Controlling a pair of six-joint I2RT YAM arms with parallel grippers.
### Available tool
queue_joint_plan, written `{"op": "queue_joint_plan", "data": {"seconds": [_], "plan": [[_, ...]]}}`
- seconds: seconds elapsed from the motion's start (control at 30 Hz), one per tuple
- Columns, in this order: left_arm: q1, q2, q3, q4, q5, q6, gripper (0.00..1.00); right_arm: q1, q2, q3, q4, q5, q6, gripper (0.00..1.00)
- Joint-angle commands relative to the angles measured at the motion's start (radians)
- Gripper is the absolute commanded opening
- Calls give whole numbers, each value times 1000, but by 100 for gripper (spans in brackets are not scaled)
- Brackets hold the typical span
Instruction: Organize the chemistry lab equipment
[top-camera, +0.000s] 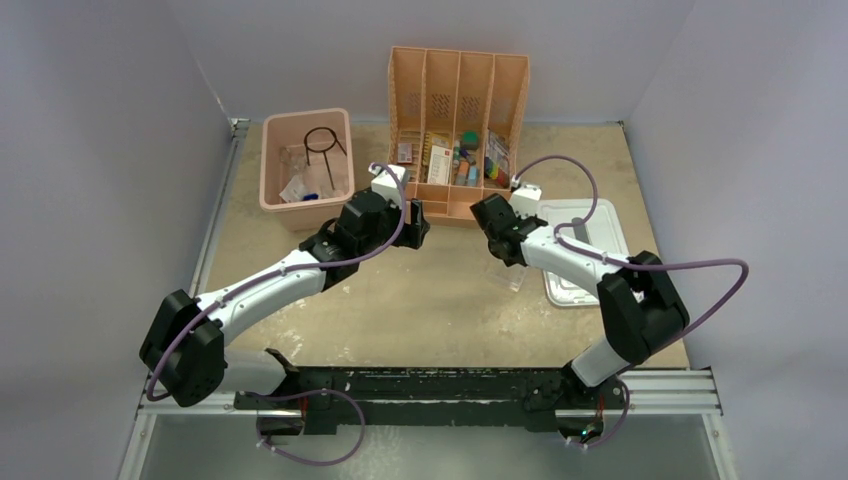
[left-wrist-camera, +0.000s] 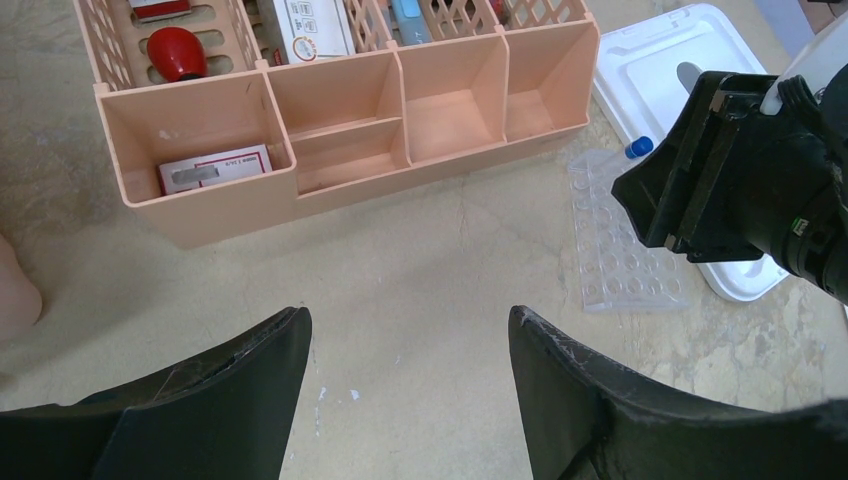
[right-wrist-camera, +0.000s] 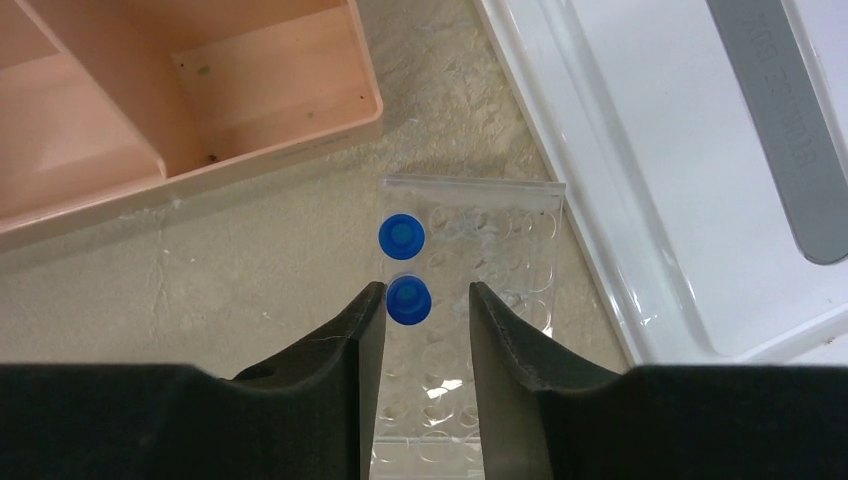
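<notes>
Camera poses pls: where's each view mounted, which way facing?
Top external: above, behind the robot, looking down on the table; left arm, right arm show.
Left wrist: faces forward-down at the orange organizer; left gripper at bottom.
Right wrist: straight down on the clear tube rack; right gripper at bottom.
Both wrist views share rack and white lid.

Orange divider organizer (top-camera: 458, 75) at 12 o'clock on the beige table (top-camera: 430, 300), colourful small items (top-camera: 468, 160) in its rear slots, a red-and-white box (left-wrist-camera: 215, 168) in its leftmost front compartment. Pink bin (top-camera: 305, 114) at 10 o'clock. White lid (top-camera: 600, 215) flat at 3 o'clock.
</notes>
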Motion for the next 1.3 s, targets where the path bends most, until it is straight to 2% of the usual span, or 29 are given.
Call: {"op": "queue_joint_plan", "data": {"seconds": [0.0, 0.23, 0.6, 0.97, 1.07, 1.17, 1.27], "plan": [[4, -28, 5, 45, -7, 4, 72, 5, -14, 61, -67, 52, 57, 39], [4, -31, 1, 44, -11, 4, 72, 5, -15, 94, -106, 19, 57, 44], [4, -58, -25, 50, -26, 4, 72, 4, -61, 114, -172, -7, 64, 46], [8, -69, -24, 45, -45, -4, 72, -20, -198, 203, -130, -124, -152, 57], [10, -75, -24, 46, -57, -17, 74, -84, -242, 225, -130, -168, -191, 59], [12, -88, -25, 53, -61, -27, 77, -203, -287, 225, -131, -253, -213, 59], [14, -97, -9, 47, -72, -33, 83, -285, -316, 222, -155, -276, -241, 59]]}}
